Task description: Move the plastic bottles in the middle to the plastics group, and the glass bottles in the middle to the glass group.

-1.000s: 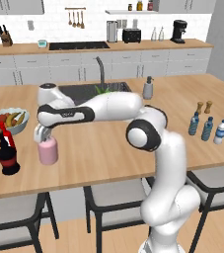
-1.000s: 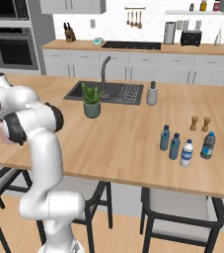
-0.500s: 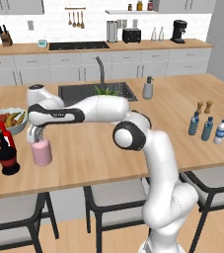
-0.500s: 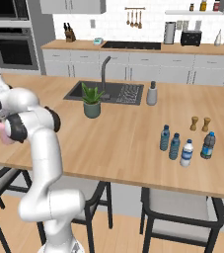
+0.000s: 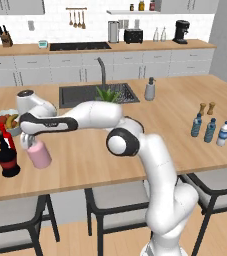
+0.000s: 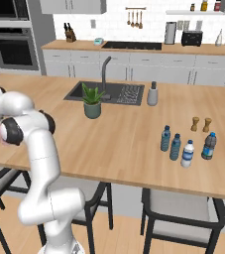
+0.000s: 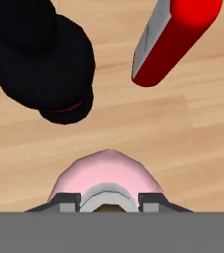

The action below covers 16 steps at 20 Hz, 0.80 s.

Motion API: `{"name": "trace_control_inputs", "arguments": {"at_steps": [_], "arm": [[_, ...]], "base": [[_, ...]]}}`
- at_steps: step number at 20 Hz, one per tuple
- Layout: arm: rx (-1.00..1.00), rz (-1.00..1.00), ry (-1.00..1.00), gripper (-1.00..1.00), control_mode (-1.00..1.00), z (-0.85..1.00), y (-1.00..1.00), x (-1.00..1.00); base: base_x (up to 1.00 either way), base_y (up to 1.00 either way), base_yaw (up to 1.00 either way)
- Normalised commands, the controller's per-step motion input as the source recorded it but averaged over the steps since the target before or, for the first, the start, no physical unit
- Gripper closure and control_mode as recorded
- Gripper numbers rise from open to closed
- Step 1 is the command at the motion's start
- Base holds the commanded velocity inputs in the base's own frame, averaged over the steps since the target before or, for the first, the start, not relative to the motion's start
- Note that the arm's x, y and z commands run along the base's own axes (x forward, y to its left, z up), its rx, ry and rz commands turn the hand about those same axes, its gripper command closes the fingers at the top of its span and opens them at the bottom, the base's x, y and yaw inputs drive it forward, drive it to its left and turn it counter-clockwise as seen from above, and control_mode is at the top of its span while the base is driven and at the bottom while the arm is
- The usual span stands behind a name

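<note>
pink glass bottle held beside the dark red-banded bottle

pale-pink glass bottle (image 5: 39, 154): you have it pinched at the neck by the gripper (image 5: 29, 142), the two finger tips (image 7: 68, 201) set on either side of its stopper, seen from above in the hand view. in the left base view the bottle leans a little and sits just right of the black bottle (image 5: 7, 159) with the red band, near the front left edge of the wooden island (image 5: 155, 125). whether its base touches the wood you cannot tell. a fruit bowl (image 5: 0, 123) stands behind the two bottles. well apart, at the island's right end, the blue-capped water bottles (image 6: 181, 147) cluster in front of two small brown shakers (image 6: 201, 124). a potted plant (image 6: 92, 101) stands by the sink (image 6: 109, 92).
</note>
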Motion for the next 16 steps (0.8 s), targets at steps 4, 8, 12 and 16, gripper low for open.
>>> {"name": "trace_control_inputs", "arguments": {"at_steps": [4,8,12,16], "arm": [[0.03,0.06,-0.13,1.00,-1.00,0.07,0.00,0.00],[0.28,0.01,-0.15,1.00,-1.00,0.43,-0.39,-0.01],[0.37,0.01,-0.07,1.00,-1.00,0.07,-0.43,0.00],[0.16,0.04,0.00,1.00,-1.00,-0.06,-0.07,-0.03]], "base": [[0.00,0.00,0.00],[0.00,0.00,0.00],[0.00,0.00,0.00],[0.00,0.00,0.00]]}}
